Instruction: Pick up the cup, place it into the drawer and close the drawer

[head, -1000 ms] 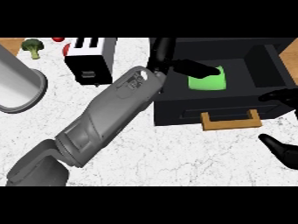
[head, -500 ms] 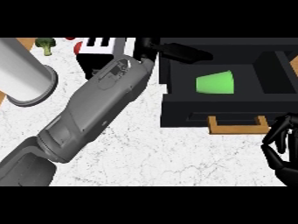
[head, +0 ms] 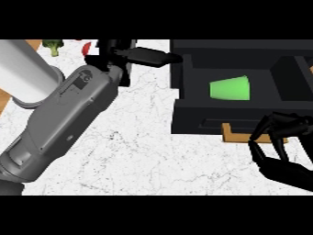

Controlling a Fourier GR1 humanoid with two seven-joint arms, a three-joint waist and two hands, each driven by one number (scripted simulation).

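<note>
Cup [head: 231,88], green, lay on its side inside open black drawer [head: 186,110]; unchanged since half a second ago. Left hand [head: 147,56] withdrawn left of drawer's rim, fingers straight, holding nothing. Right hand [head: 291,144] risen closer to drawer front, fingers curled, holding nothing. White marbled counter [head: 145,156] below drawer; white cylinder [head: 13,69] and broccoli [head: 52,45] far left of drawer.

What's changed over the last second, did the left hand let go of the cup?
Yes. The left hand has let go and pulled back leftward, out of the drawer. The green cup now lies alone inside. The right hand has moved in toward the drawer's front, fingers curled. The drawer is still open; the white cylinder stayed on the counter.
</note>
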